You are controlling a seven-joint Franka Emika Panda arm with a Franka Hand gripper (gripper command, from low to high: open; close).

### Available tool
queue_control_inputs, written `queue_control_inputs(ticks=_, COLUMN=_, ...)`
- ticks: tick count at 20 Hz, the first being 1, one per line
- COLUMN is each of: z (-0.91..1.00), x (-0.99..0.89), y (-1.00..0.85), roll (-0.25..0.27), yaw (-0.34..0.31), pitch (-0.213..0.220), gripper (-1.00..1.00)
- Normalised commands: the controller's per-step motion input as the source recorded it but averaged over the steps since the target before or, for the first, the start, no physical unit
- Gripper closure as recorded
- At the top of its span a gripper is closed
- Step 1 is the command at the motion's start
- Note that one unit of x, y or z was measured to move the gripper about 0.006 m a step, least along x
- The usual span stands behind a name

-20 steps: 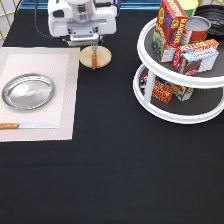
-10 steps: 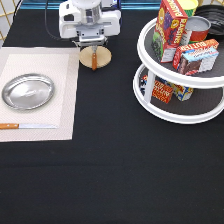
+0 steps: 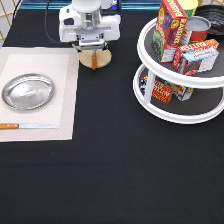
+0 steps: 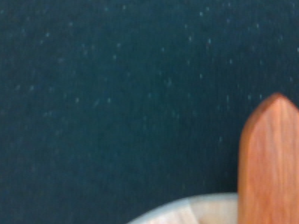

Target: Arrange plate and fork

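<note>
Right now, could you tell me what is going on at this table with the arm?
The gripper is down over the small wooden disc at the exterior view's top, right above the fork, whose brown handle lies across that disc. The plate sits on the pale placemat at the exterior view's left, with a wooden-handled knife lying below it on the mat. A two-tier turntable of groceries stands at the right, untouched.

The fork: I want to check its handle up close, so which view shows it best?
The wrist view: the fork shows at its lower right, with its brown wooden handle over a pale disc edge. The exterior view shows only the handle on the wooden disc, beneath the pincer.
</note>
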Motion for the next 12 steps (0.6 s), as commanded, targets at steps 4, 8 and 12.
queue_control_inputs(ticks=4, z=-0.24, x=0.04, y=0.09, roll=0.000, yaw=0.000, pitch=0.045, gripper=-1.00)
queue_control_inputs(ticks=8, z=-0.16, x=-0.01, y=0.11, roll=0.000, yaw=0.000, pitch=0.044, gripper=-1.00)
queue_control_inputs(ticks=12, z=0.02, x=0.00, y=0.06, roll=-0.004, yaw=0.000, pitch=0.027, gripper=-1.00)
